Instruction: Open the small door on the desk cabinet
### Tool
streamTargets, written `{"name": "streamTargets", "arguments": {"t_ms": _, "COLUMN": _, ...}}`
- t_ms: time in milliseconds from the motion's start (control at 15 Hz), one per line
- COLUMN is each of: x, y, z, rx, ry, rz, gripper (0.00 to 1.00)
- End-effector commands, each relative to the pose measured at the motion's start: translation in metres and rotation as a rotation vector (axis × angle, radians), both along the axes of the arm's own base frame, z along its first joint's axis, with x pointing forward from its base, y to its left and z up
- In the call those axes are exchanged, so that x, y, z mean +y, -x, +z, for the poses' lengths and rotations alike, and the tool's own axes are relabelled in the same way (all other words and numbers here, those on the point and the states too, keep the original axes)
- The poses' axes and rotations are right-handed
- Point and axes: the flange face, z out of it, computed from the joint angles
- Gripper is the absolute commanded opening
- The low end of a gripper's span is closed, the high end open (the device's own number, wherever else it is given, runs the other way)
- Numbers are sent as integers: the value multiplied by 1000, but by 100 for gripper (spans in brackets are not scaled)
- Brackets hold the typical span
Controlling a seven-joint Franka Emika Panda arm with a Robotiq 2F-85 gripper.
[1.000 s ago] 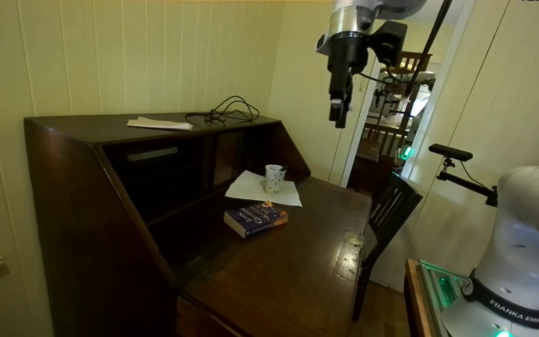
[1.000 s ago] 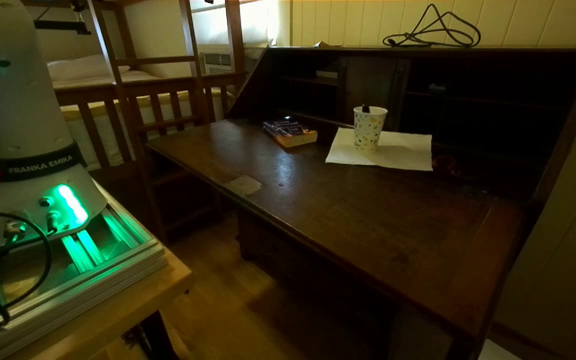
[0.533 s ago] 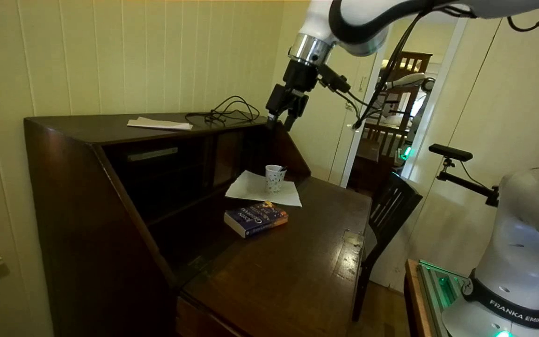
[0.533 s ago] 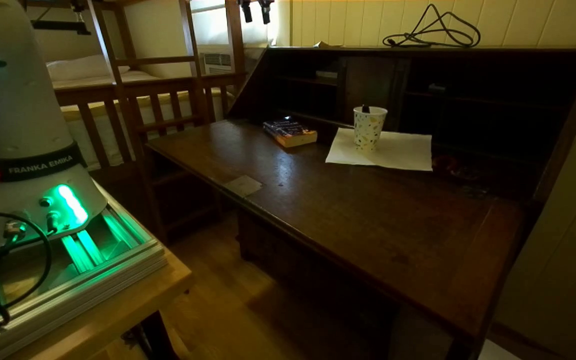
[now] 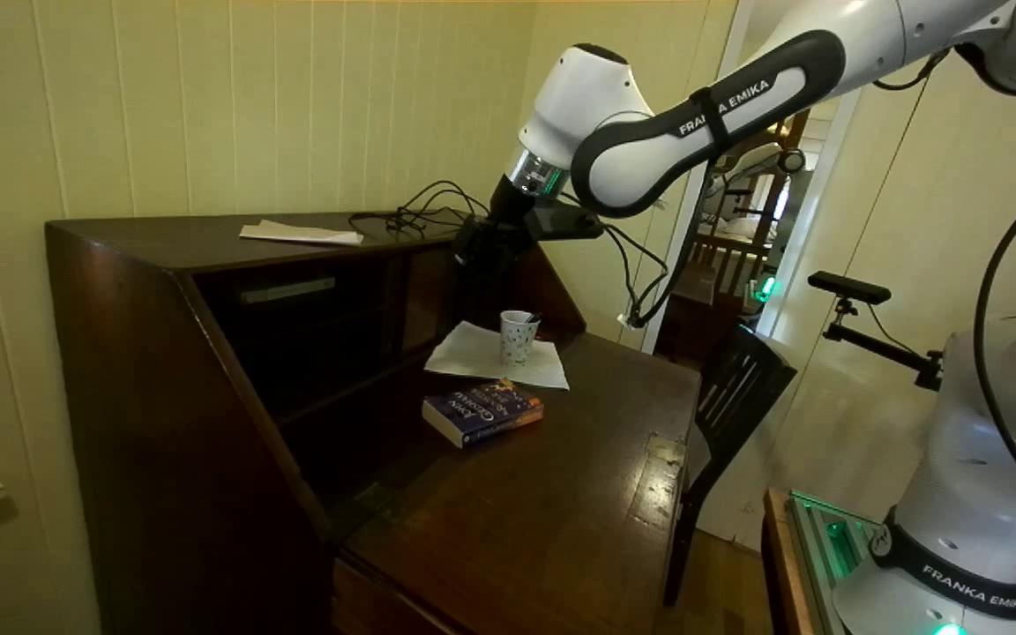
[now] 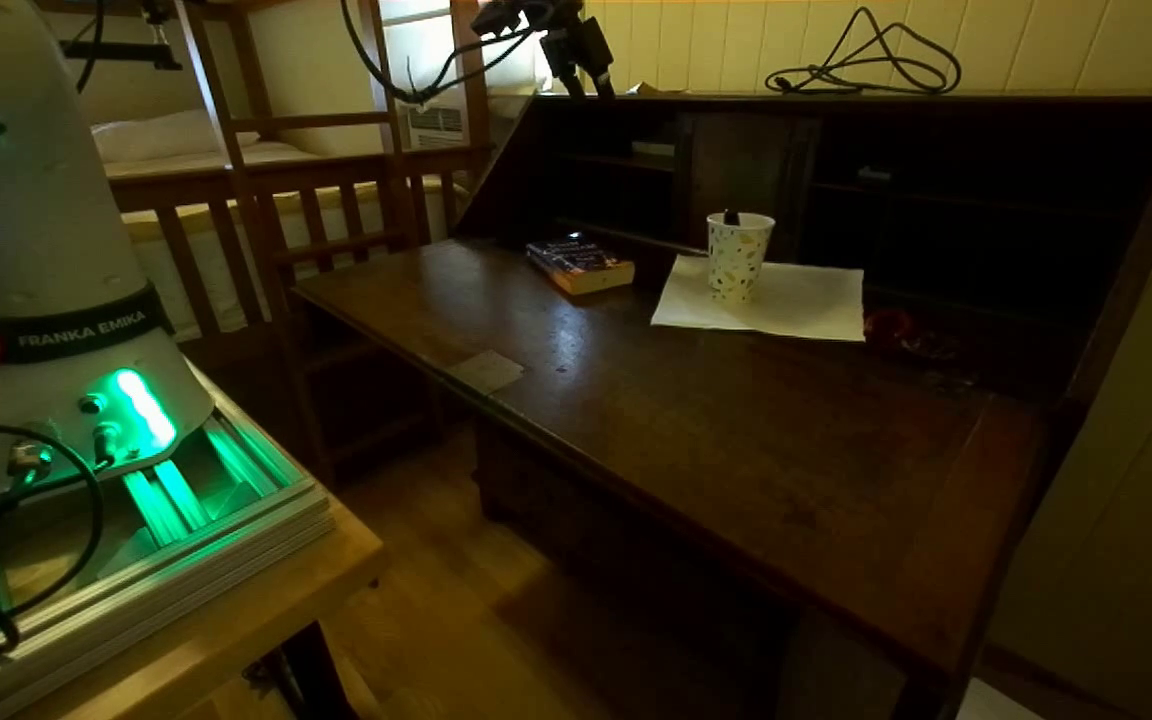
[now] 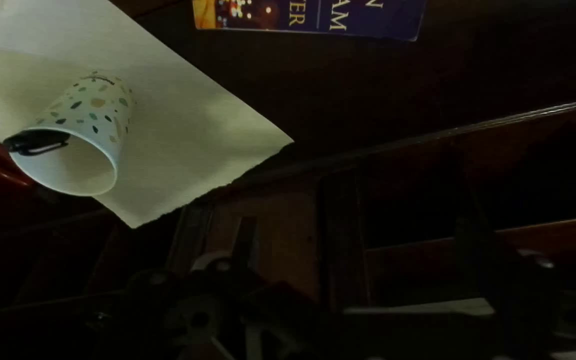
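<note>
The desk cabinet is large and dark brown, with its writing leaf (image 5: pixel 552 520) lowered; it shows in both exterior views (image 6: pixel 736 440). The small door (image 5: pixel 426 300) is a lighter brown panel between dark inner compartments and looks shut. It also shows in an exterior view (image 6: pixel 736 175) and in the wrist view (image 7: pixel 285 240), with a small dark spot near one edge. My gripper (image 6: pixel 590 88) is in front of the cabinet's upper part, above the leaf. In the wrist view its dark fingers (image 7: pixel 358 225) stand wide apart with nothing between them, apart from the door. In an exterior view the fingertips blend into shadow.
A patterned paper cup (image 5: pixel 517 342) with a black pen stands on a white paper (image 5: pixel 471 354) before the door. A thick book (image 5: pixel 481 410) lies beside it. A red object (image 6: pixel 886 328) lies near the paper. A cable (image 5: pixel 424 212) lies on top. A dark chair (image 5: pixel 737 397) stands at the desk.
The arm has reached out toward the cabinet and lowered, so the gripper now stands in front of the upper compartments. The cabinet, door, cup, paper and book have not moved.
</note>
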Motion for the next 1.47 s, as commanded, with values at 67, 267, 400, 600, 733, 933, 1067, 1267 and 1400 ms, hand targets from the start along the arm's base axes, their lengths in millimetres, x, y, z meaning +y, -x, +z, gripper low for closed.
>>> {"name": "streamTargets", "arguments": {"t_ms": 67, "x": -2, "y": -1, "z": -3, "rx": 1, "ry": -9, "rz": -25, "gripper": 100}}
{"name": "streamTargets", "arguments": {"t_ms": 267, "x": -2, "y": -1, "z": -1, "rx": -6, "ry": -12, "rz": -33, "gripper": 100}}
{"name": "streamTargets", "arguments": {"t_ms": 400, "x": 4, "y": -1, "z": -16, "rx": -71, "ry": -17, "rz": -102, "gripper": 100}}
{"name": "streamTargets", "arguments": {"t_ms": 600, "x": -16, "y": -7, "z": -31, "rx": -159, "ry": -11, "rz": -187, "gripper": 100}}
{"name": "streamTargets", "arguments": {"t_ms": 733, "x": -38, "y": -16, "z": -36, "rx": -207, "ry": 55, "rz": -232, "gripper": 100}}
{"name": "streamTargets", "arguments": {"t_ms": 933, "x": -33, "y": -41, "z": -45, "rx": -259, "ry": 215, "rz": -243, "gripper": 100}}
{"name": "streamTargets", "arguments": {"t_ms": 1067, "x": -10, "y": -52, "z": -61, "rx": -290, "ry": 321, "rz": -210, "gripper": 100}}
{"name": "streamTargets", "arguments": {"t_ms": 1267, "x": 30, "y": -53, "z": -103, "rx": -326, "ry": 467, "rz": -180, "gripper": 100}}
{"name": "streamTargets", "arguments": {"t_ms": 1400, "x": 44, "y": -40, "z": -140, "rx": -330, "ry": 527, "rz": -200, "gripper": 100}}
